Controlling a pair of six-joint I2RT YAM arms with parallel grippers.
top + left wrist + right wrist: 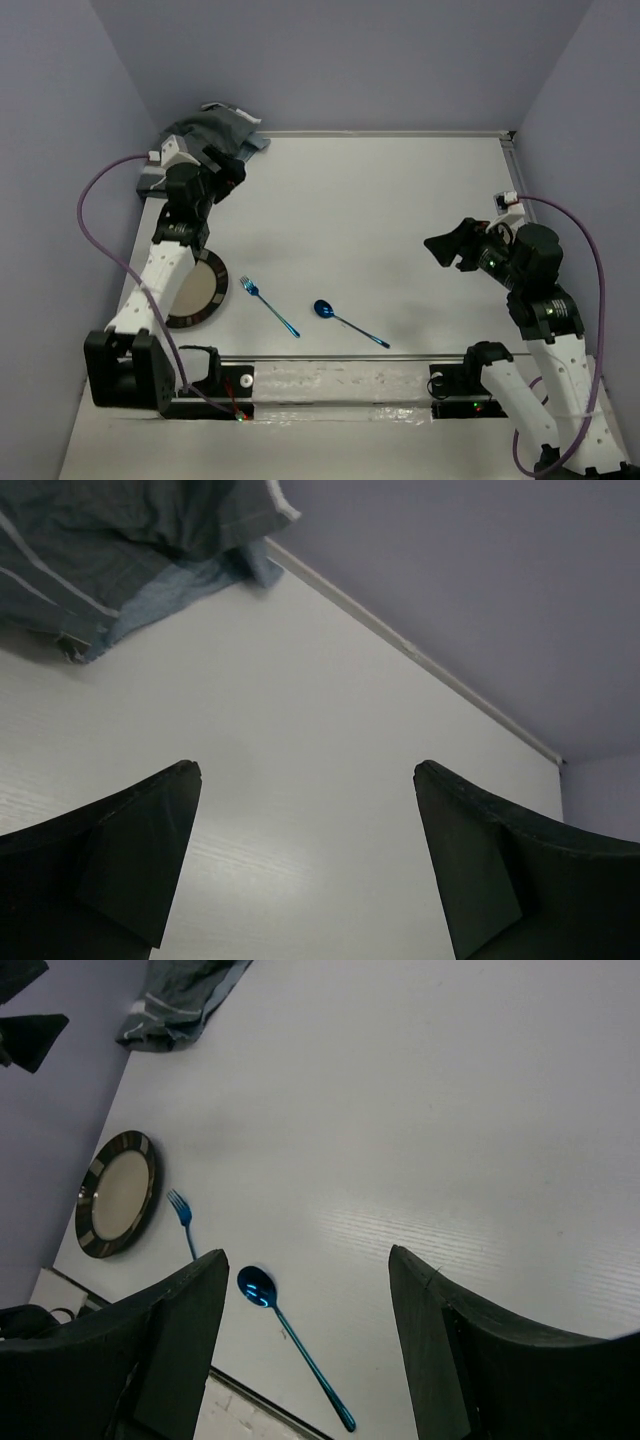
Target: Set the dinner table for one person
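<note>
The dinner table (400, 190) lies beneath both arms, and the left gripper (305, 770), jaws parted and empty, stands nearer the bunched striped mat (110, 540) at the far-left corner, apparently just short of it, while the right gripper (308, 1260), likewise parted, hangs well apart.

A robot lab's test cell, not a home — the table (380, 200) is a bare white slab boxed in by plain lilac walls (330, 60). Along its near edge runs a metal rail (330, 381) with two arms (160, 270) bolted on, purple cables (80, 212) looping off them. On the table lie props — plate (205, 290), fork (270, 307), spoon (355, 327), and a crumpled cloth (220, 128) at its far left corner.
</note>
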